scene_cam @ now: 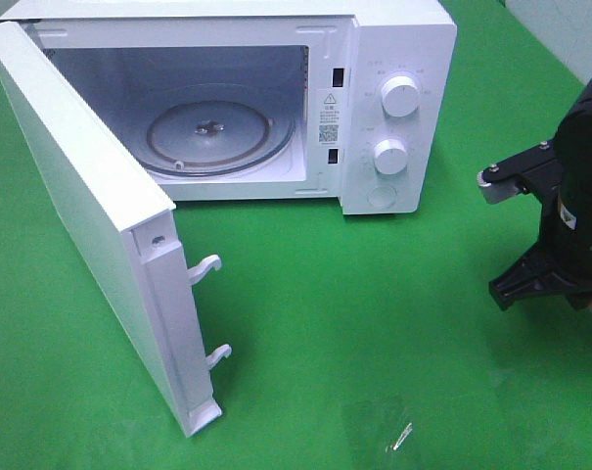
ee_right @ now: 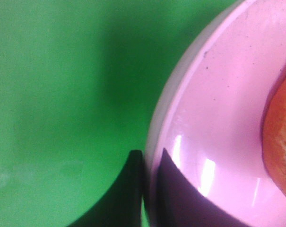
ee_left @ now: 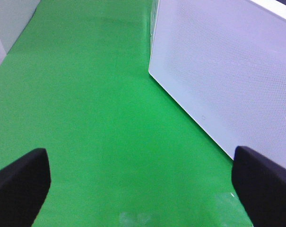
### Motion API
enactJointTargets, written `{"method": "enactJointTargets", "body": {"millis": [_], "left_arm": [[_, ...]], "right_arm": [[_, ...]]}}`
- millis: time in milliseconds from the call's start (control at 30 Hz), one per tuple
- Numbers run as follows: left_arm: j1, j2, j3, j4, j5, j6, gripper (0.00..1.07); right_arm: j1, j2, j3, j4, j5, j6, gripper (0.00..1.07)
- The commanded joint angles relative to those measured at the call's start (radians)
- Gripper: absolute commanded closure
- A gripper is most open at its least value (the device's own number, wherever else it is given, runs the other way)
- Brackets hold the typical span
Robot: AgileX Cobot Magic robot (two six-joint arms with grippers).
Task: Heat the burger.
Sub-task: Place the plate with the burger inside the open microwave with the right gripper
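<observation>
At plate (ee_right: 218, 94) rim, right jaws clamped, left jaws wide, empty, above green mat (ee_left: 95, 104).

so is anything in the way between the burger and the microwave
Nothing visible is. The microwave door stands wide open to the left, its turntable is bare, and only green mat lies between it and the right hand, shut on the rim of the plate with the burger.
</observation>
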Motion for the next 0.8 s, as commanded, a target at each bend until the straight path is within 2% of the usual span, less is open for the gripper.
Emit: {"method": "enactJointTargets", "body": {"millis": [33, 500, 633, 800], "left_arm": [[0.001, -0.016, 0.000, 0.001, 0.000, 0.000, 0.08], [0.001, -0.016, 0.000, 0.001, 0.000, 0.000, 0.08], [0.001, -0.016, 0.000, 0.001, 0.000, 0.000, 0.08], [0.001, -0.016, 0.000, 0.001, 0.000, 0.000, 0.08]], "right_arm": [[0.030, -0.055, 0.050, -0.047, 0.037, -0.012, 1.07], [0.047, -0.204, 0.161, -0.037, 0.014, -0.011, 1.07], [0.112, -0.237, 0.170, -0.040, 0.042, -0.011, 1.07], [0.138, -0.237, 0.170, -0.040, 0.051, -0.011, 1.07]]}}
